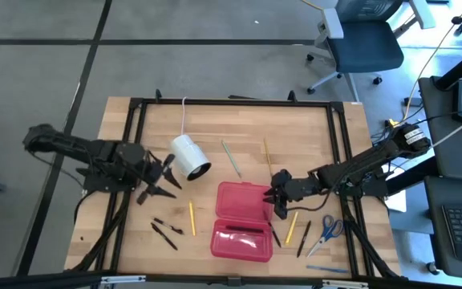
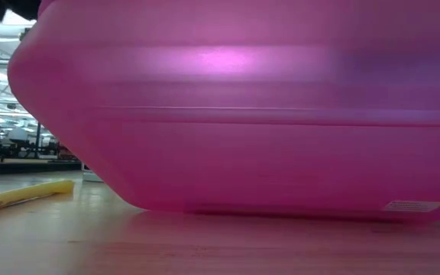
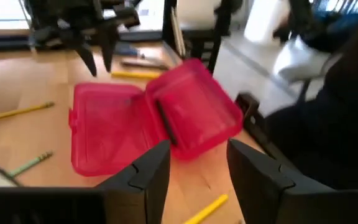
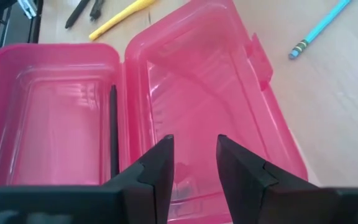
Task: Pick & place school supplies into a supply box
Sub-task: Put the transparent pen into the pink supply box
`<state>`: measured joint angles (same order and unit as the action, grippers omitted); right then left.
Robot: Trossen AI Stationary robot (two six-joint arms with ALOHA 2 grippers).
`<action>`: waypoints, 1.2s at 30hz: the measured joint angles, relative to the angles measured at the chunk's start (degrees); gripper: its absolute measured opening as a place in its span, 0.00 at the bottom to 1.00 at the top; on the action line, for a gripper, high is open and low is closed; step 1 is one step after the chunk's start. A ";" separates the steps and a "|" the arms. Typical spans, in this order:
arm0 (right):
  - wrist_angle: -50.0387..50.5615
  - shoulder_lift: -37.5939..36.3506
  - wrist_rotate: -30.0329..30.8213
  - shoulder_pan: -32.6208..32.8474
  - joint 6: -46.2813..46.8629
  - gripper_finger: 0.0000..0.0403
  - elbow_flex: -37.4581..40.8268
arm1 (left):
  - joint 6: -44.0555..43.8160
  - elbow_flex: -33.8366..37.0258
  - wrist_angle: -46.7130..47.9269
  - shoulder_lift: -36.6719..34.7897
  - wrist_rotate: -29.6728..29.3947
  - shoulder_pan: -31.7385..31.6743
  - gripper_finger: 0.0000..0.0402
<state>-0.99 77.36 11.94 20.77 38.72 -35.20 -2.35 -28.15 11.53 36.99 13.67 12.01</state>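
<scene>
The supply box (image 1: 242,221), a red translucent case, lies open and flat at the near centre of the table (image 1: 215,120), its two halves side by side; a black pen (image 4: 113,127) rests inside one half along the hinge. The right gripper (image 1: 277,201) hovers just beside the box's right edge, its fingers (image 4: 157,168) parted over the rim with nothing between them. Right of the box lie a yellow pencil (image 1: 292,226), a dark pen (image 1: 303,238) and the blue-handled scissors (image 1: 326,233). Left of the box lie another yellow pencil (image 1: 192,217) and two black pens (image 1: 167,230). A green pencil (image 1: 231,158) lies farther back. The left gripper (image 1: 160,181), fingers parted and empty, is moving at the left, near a white cylinder (image 1: 190,156).
</scene>
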 joint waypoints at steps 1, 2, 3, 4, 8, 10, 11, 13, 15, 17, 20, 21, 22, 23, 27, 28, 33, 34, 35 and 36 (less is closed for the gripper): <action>0.02 0.00 0.00 -0.09 0.00 0.30 -0.02 | 0.03 -1.37 1.53 1.50 -2.45 1.95 0.38; 0.02 0.00 0.00 -0.23 0.00 0.30 -0.02 | -0.03 -2.84 3.38 3.13 -5.01 3.87 0.38; 0.02 0.00 0.00 -0.33 0.00 0.30 -0.02 | -0.34 -4.30 5.40 4.78 -7.38 5.71 0.38; 0.02 0.00 0.00 -0.42 0.00 0.30 -0.02 | -0.71 -5.63 7.92 6.47 -9.73 7.46 0.38; 0.02 0.00 0.00 -0.54 0.00 0.30 -0.02 | -4.83 -9.73 16.10 13.15 -16.27 13.47 0.38; 0.02 0.00 0.00 -0.54 0.00 0.30 -0.02 | -8.00 -11.02 18.21 16.37 -17.18 16.00 0.38; 0.02 0.00 0.00 -0.54 0.00 0.30 -0.02 | -9.23 -11.40 18.91 17.86 -17.20 17.15 0.38; 0.03 0.00 0.00 -0.54 -0.02 0.30 -0.02 | -11.16 -11.64 19.19 20.66 -17.18 19.40 0.38; 0.02 0.00 0.02 -0.54 -0.04 0.30 -0.02 | -12.57 -11.77 19.09 23.34 -17.20 21.36 0.38; 0.04 0.00 0.02 -0.54 -0.16 0.30 -0.04 | -12.95 -11.77 19.13 25.91 -17.16 22.95 0.38; 0.06 0.00 0.02 -0.54 -0.26 0.30 -0.04 | -14.34 -11.77 18.02 29.50 -17.19 24.72 0.38; 0.06 0.00 0.02 -0.54 -0.28 0.30 -0.04 | -15.28 -11.77 17.19 30.69 -17.20 25.15 0.38; 0.06 0.00 0.02 -0.54 -0.28 0.30 -0.04 | -16.04 -11.77 16.25 31.90 -17.18 25.49 0.38; 0.06 0.00 0.02 -0.53 -0.31 0.30 -0.04 | -16.66 -11.77 15.15 33.03 -17.18 25.84 0.38; 0.06 0.00 0.02 -0.52 -0.39 0.30 -0.04 | -18.70 -11.77 12.16 37.48 -17.16 27.09 0.38; 0.07 0.00 0.00 -0.52 -0.40 0.30 -0.04 | -19.51 -11.77 12.20 38.55 -17.16 27.37 0.38; 0.09 0.00 0.00 -0.52 -0.47 0.30 -0.04 | -23.37 -11.77 12.86 43.52 -17.15 28.13 0.38; 0.09 0.00 0.00 -0.52 -0.87 0.30 -0.04 | -23.58 -11.77 12.80 44.32 -17.14 28.13 0.38; 0.09 0.00 0.00 -0.52 -1.50 0.30 -0.04 | -23.77 -11.77 12.61 45.14 -17.14 28.13 0.38; 0.09 0.00 0.00 -0.52 -1.78 0.30 -0.04 | -24.08 -11.77 12.46 45.97 -17.14 28.13 0.38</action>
<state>-0.91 77.36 11.94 20.25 36.94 -35.24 -26.43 -39.92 23.99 82.95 -3.46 40.14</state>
